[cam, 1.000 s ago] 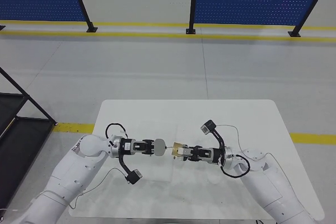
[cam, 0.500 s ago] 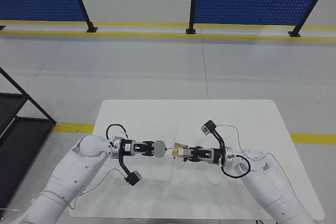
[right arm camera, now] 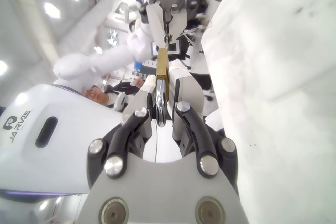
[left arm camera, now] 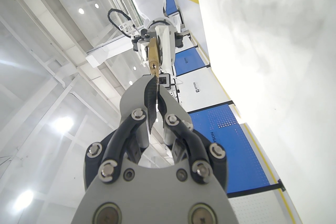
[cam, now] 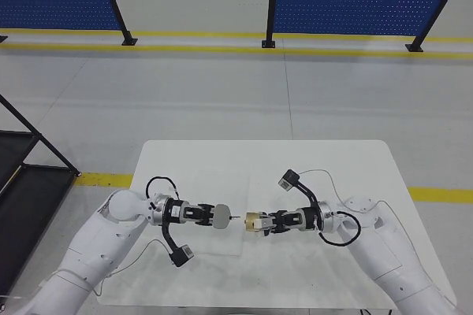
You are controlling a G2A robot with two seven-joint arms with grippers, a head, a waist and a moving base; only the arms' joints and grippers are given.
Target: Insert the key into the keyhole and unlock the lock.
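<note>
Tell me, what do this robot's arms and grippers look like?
The left arm and right arm are smooth, rounded white shells with black wrist sections and looping black cables. The left gripper and right gripper match: a pale grey plate with silver screws, curved black links, and two pale wedge fingers lined with dark ribbed pads.

Barred along the middle of the white table: left gripper clamped on the key, right gripper clamped on the padlock, nose to nose, with only a narrow gap between. Hemmed in on either side by both arms. Offered open passage above the table's far half. Kept well apart from a black rack off the table's left edge.
</note>
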